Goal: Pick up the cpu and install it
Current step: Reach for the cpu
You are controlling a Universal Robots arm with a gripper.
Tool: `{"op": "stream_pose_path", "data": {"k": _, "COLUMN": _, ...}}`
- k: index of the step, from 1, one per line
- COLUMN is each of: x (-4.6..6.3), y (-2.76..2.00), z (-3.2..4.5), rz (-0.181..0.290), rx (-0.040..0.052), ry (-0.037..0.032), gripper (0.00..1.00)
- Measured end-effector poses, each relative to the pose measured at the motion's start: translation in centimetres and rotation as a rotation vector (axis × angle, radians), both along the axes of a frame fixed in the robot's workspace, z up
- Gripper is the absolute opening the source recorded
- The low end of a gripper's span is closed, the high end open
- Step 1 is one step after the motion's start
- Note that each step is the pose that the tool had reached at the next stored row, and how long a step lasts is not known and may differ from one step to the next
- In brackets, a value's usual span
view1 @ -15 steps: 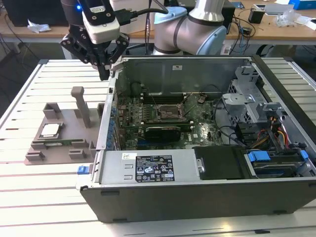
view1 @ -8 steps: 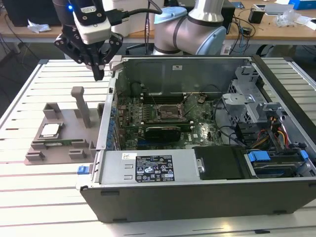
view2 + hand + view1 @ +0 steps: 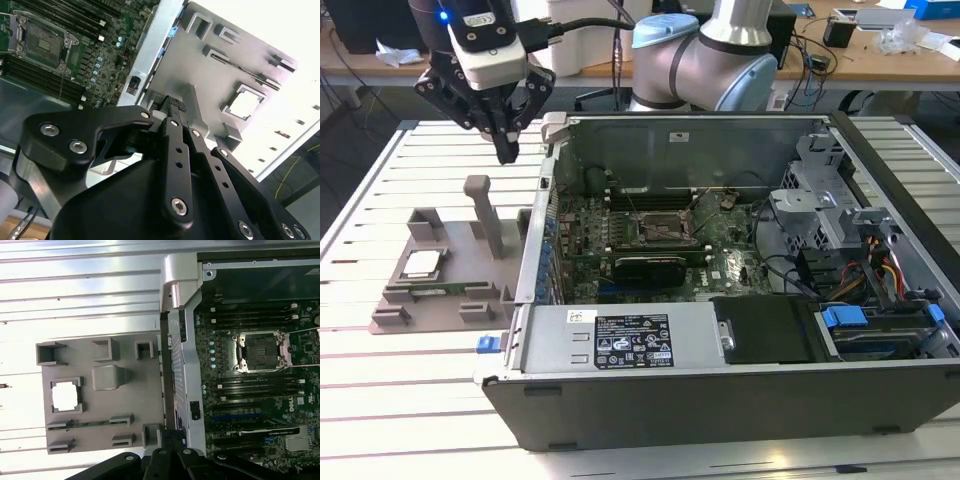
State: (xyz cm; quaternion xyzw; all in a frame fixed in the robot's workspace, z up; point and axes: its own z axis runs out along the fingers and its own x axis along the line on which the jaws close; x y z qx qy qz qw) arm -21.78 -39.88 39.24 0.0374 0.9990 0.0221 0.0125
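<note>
The cpu lies flat in a square pocket of a grey holder, pale top up. It sits well below the tool and off to the side away from the computer case. In the first wrist view the chip lies just beside the holder's upright post, which stands between it and the case wall. The tool hangs in the air above that post, clear of everything. Its fingers are pressed together at the tips and hold nothing, as the second wrist view shows. The open motherboard socket lies inside the case, well apart from the tool on its far side from the cpu. The holder and case rest on the slatted tabletop.
</note>
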Motion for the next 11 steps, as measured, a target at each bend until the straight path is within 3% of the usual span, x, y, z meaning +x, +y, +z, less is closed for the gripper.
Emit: {"op": "stream_pose_path", "data": {"k": 11, "x": -2.1, "y": 0.00, "z": -0.03, "rz": 0.000, "rx": 0.0000, "ry": 0.0000, "gripper": 0.11}}
